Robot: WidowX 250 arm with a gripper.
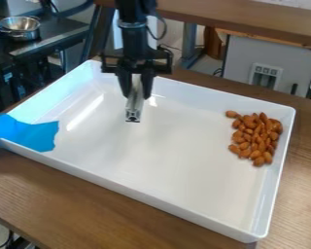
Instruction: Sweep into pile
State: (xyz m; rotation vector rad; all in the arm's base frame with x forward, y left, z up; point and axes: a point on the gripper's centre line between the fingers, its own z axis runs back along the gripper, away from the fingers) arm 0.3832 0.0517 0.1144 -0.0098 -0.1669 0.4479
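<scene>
The black gripper (137, 92) hangs over the back left part of the white tray (145, 193), shut on a silver metal bar (134, 108). The bar points down between the fingers, its lower end low over the tray floor; whether it touches cannot be told. Brown almonds (257, 136) lie bunched in an uneven cluster near the tray's right wall, well to the right of the gripper. One almond (231, 114) sits at the cluster's upper left edge.
Raised walls surround the tray, which stands on a wooden table (87, 204). Blue material (31, 133) drapes over its left edge. A metal bowl (20, 27) stands on a dark counter at the upper left.
</scene>
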